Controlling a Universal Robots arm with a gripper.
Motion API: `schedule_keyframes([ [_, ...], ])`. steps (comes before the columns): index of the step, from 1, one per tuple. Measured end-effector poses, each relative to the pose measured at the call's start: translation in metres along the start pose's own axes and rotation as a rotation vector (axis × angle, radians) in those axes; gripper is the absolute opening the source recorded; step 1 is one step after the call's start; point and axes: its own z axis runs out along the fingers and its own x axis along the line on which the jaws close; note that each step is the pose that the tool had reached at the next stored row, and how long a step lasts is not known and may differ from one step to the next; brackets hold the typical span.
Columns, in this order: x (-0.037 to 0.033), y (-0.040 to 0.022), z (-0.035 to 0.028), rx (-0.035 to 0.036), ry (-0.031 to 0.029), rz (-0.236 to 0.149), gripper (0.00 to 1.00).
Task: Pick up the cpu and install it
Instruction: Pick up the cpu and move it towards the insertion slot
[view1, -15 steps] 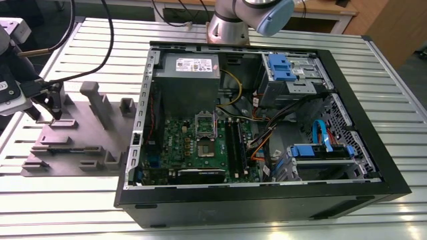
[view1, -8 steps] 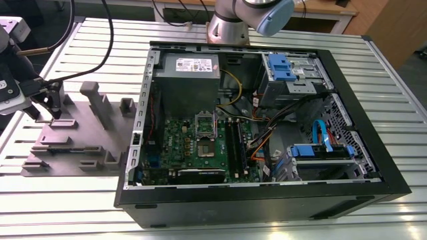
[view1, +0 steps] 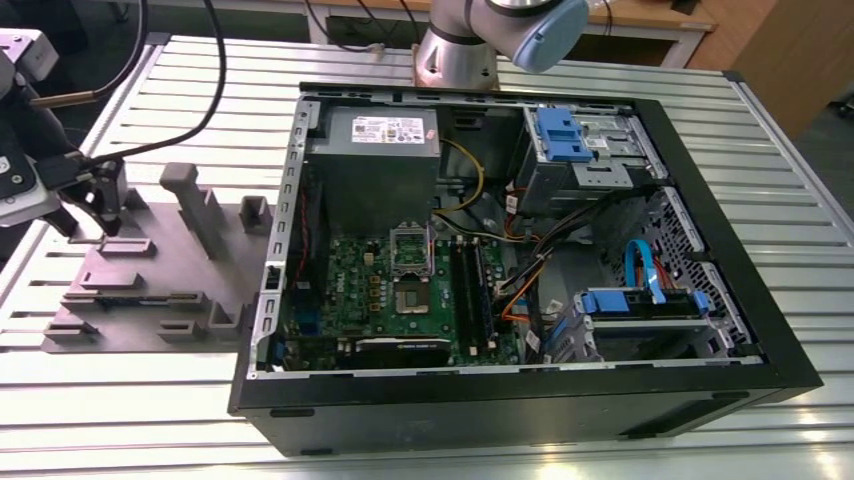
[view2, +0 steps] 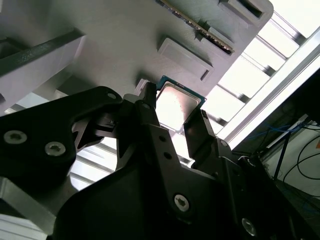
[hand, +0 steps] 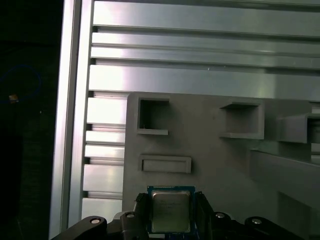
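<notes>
**Cpu in the fingers at the tray, pick-up made**

The gripper (view1: 91, 222) hangs over the grey fixture tray (view1: 160, 270) at the exterior view's left. Its fingers are drawn in to a narrow gap and seem to pinch the cpu (hand: 170, 212) by two opposite edges, in the air above the tray's surface. I judge the pick-up made and the install not begun. With only thin edges held, what follows calls for a firm, level hold. A long slim module (view2: 197, 26) lies in one slot of the tray. The open computer case (view1: 747, 330) sits well apart, holding the green motherboard (view1: 360, 290) with its socket (view1: 411, 298), a grey power supply (view1: 378, 150) and blue drive bays (view1: 567, 135).
</notes>
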Motion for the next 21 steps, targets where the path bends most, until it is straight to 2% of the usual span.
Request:
schedule_keyframes([
  [10, 0.0, 0.0002, -0.0041, 0.0, -0.0001, 0.0, 0.47],
  [18, 0.0, 0.0002, -0.0046, 0.0, 0.0001, 0.0, 0.47],
  [21, 0.0, 0.0003, -0.0073, -0.0001, 0.0002, 0.0, 0.47],
])
